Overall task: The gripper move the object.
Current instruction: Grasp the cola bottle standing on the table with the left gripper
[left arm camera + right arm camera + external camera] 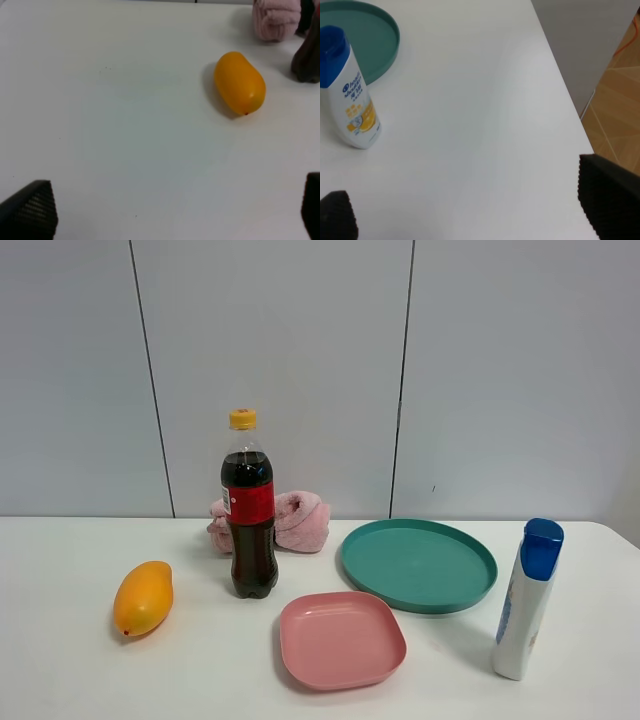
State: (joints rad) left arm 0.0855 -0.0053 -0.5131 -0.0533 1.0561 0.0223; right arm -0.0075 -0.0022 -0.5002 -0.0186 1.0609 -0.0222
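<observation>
The cola bottle point(249, 510), clear with dark drink, red label and yellow-orange cap, stands upright on the white table left of centre. Its dark base shows at the edge of the left wrist view point(307, 60). No arm shows in the exterior high view. My left gripper point(170, 212) is open and empty over bare table, well short of the bottle, with only its black fingertips point(30, 212) showing. My right gripper point(472, 212) is open and empty near the table's right edge, its fingertips point(607, 200) wide apart.
An orange mango point(143, 597) lies left of the bottle. A pink cloth point(295, 521) sits behind it. A pink square plate point(341, 639) and a teal round plate point(418, 564) lie to the right. A white bottle with a blue cap point(527, 600) stands far right.
</observation>
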